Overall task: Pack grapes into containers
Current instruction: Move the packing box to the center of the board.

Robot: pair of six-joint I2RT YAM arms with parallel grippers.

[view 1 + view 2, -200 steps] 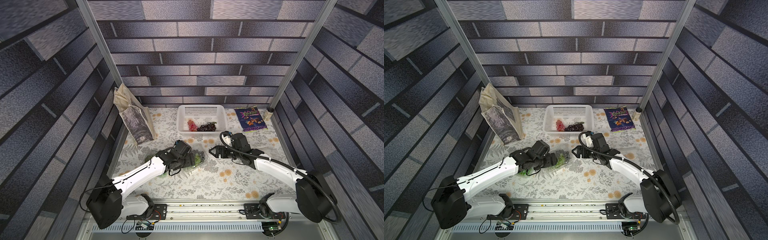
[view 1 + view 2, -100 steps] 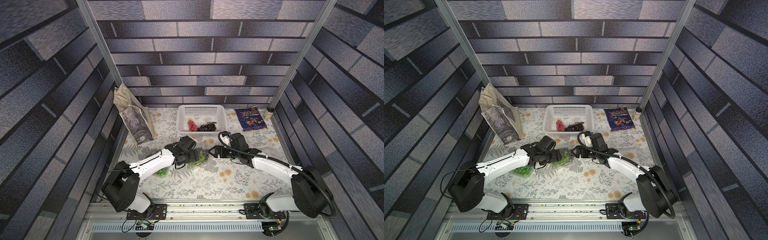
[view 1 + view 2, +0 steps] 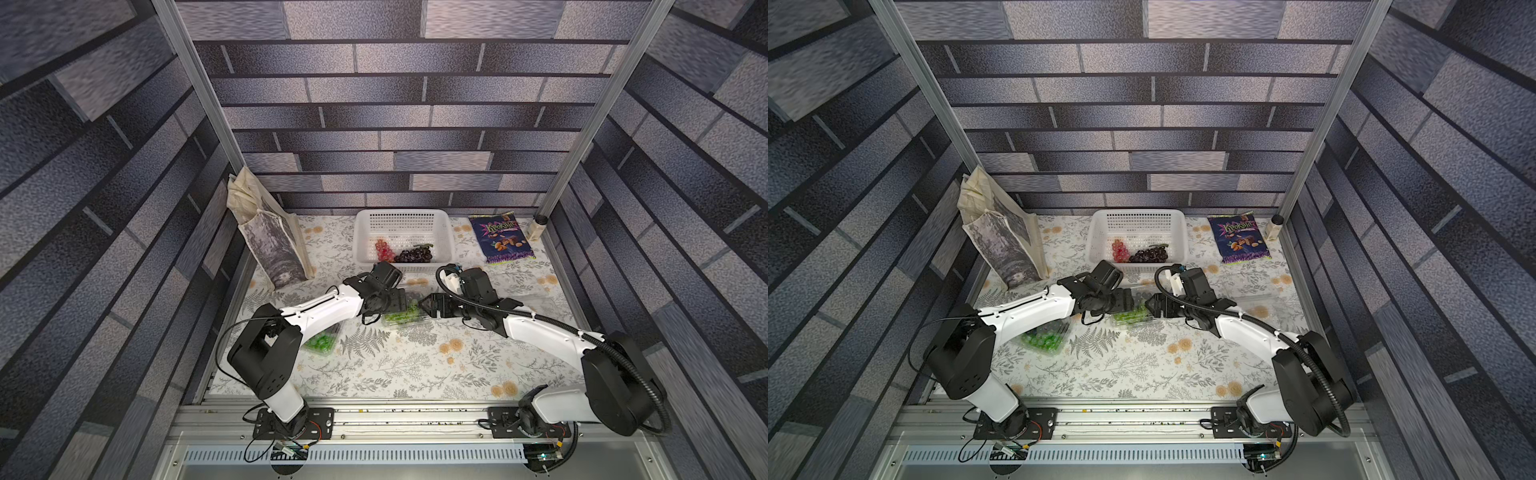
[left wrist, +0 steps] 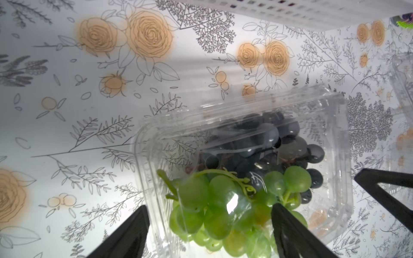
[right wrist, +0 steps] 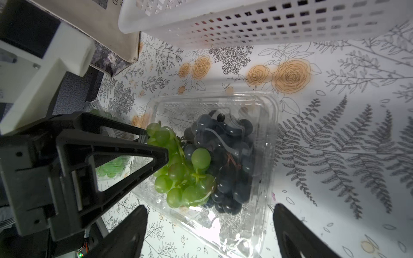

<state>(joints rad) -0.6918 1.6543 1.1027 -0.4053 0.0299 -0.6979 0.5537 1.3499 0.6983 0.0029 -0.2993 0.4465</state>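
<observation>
Since both arms are parked at the middle box (image 5: 263, 125), my read: left gripper (image 4: 207, 207) and right gripper (image 5: 209, 207) are both spread wide and holding nothing, facing each other from opposite ends of that box out on the tabletop (image 3: 415, 365). One left finger (image 5: 125, 145) sits right at the box wall next to the green bunch (image 5: 178, 178); can't tell if it's actually touching. Black bunch (image 5: 228, 156) is packed in beside the green one. The lid looks like it's lying over the fruit, but I can't tell if it's snapped.

Second box (image 3: 322, 343) with green grapes is under the left arm, and the third box (image 4: 402, 73) sits beyond the right gripper and looks empty. Red bunch (image 3: 384, 249) and purple bunch (image 3: 413, 254) are in the basket (image 3: 401, 214) at the back, so I'd guess the job's around halfway.

Handling-wise: that box is thin clear plastic, light, bendy and slick, so I reckon it'll skate or buckle if squeezed mid-wall. I'd pin it by the rim near a corner and press the lid at the edges. Grapes are glossy and roll, so take a bunch around its body or by the stem, gently, or berries may pop off
</observation>
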